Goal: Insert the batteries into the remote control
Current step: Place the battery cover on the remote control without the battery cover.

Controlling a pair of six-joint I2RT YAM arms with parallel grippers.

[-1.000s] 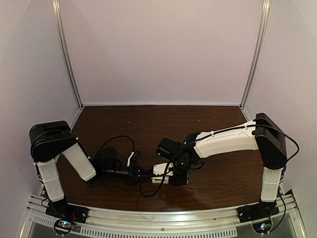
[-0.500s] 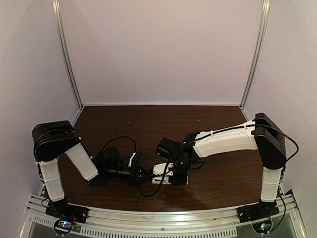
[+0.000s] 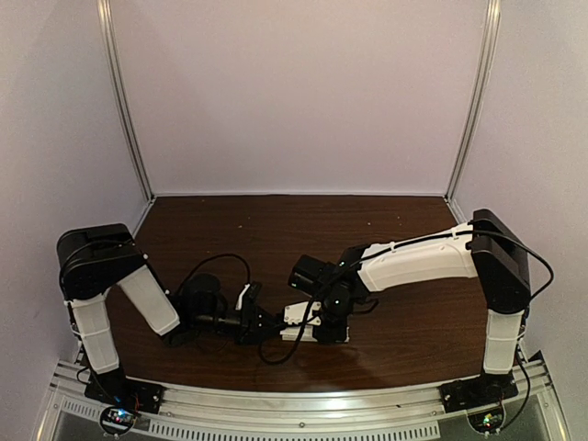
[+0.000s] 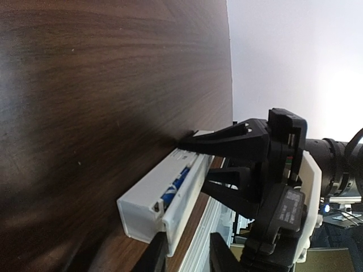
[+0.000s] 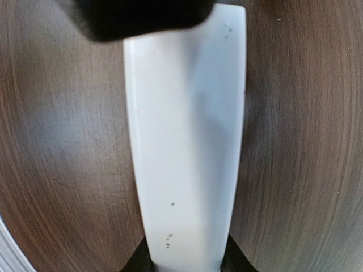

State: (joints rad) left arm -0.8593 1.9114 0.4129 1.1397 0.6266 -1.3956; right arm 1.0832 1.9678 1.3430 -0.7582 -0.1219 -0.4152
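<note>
The white remote control (image 3: 299, 317) lies near the table's front edge, between my two grippers. In the left wrist view the remote (image 4: 144, 195) lies on its side with a blue battery (image 4: 176, 187) in its recess. A thin white cover strip (image 4: 190, 201) leans along the open side. My left gripper (image 4: 184, 258) is open, with the strip's near end between its fingers. My right gripper (image 5: 184, 262) is shut on the remote (image 5: 184, 141) at its other end. It also shows in the left wrist view (image 4: 227, 153).
The table's front edge and the metal rail (image 3: 303, 404) run just behind the remote. A black cable (image 3: 216, 262) loops over the left arm. The left gripper shows as a dark blur (image 5: 142, 17) at the remote's far end.
The left arm shifted slightly toward the remote and back. The right gripper and the remote have stayed in place.
</note>
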